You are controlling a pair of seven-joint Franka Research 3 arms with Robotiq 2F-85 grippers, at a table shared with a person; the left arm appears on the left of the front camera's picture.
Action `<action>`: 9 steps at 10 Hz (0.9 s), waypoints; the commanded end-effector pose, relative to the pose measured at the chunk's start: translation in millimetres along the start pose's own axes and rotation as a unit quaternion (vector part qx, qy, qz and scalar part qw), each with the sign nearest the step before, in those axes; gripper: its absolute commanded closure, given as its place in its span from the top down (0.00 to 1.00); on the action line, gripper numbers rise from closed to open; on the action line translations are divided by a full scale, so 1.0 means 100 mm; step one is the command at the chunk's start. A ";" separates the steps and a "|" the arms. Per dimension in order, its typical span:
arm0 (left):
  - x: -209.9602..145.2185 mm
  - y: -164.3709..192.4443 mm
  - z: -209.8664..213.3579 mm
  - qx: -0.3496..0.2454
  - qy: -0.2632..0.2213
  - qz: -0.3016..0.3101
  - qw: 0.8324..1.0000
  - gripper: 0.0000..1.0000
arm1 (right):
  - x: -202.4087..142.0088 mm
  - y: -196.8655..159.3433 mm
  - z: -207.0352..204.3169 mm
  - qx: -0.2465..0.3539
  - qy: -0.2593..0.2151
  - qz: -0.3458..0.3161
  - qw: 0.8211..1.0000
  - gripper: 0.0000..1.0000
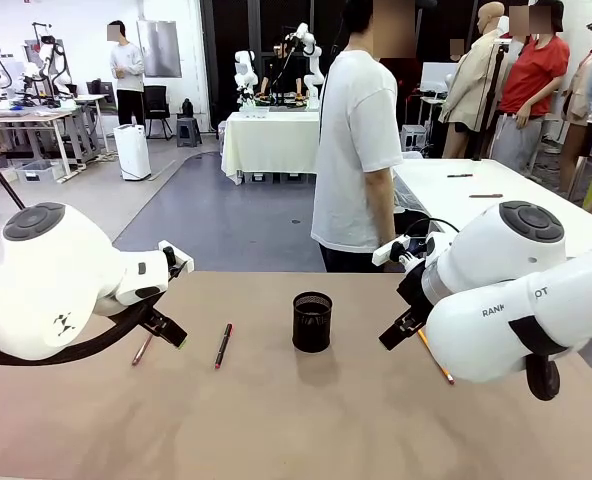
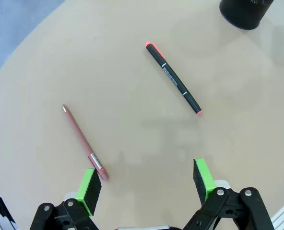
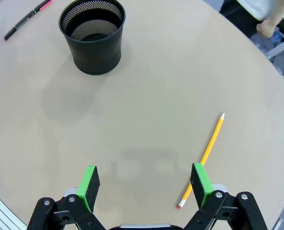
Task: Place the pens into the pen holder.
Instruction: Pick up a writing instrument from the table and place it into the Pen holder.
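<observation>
The pen holder (image 1: 312, 322) stands upright between the black pen (image 1: 223, 345) and the yellow pencil (image 1: 436, 357), both lying on the table (image 1: 276, 420).

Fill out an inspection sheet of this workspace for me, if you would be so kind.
Surface: tan table, smooth, unmarked.
Job's things: pen holder upright mid-table, no pen inside; brownish-pink pen and black pen lying flat on its left; yellow pencil lying flat on its right.
Clutter: nothing seen.
End effectors: left end effector open, above the table by the brownish-pink pen; right end effector open, by the pencil's eraser end; both empty.
Cables: black cable slung beneath the left arm.
Surroundings: person standing at the far edge; other tables beyond.
</observation>
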State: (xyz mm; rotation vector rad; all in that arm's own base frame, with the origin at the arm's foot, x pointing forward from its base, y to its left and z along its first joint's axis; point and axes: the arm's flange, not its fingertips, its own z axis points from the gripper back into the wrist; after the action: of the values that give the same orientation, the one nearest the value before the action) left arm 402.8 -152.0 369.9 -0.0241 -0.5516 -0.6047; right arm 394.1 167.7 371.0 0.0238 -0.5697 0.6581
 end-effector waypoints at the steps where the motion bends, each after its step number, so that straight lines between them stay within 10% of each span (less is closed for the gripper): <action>1: 0.00 0.00 0.00 0.000 0.000 0.000 1.000 1.00 | 0.00 0.00 0.00 0.000 0.000 0.000 1.000 1.00; 9: 0.00 -0.22 -0.01 -0.076 -0.052 -0.113 0.989 1.00 | 0.00 -0.04 0.08 0.106 -0.007 0.021 0.994 1.00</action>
State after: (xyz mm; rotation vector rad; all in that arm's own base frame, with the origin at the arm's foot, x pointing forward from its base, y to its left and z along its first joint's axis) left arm 388.2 -189.1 372.2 -0.0651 -0.5821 -0.7908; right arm 380.8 188.8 369.8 0.1393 -0.5320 0.7066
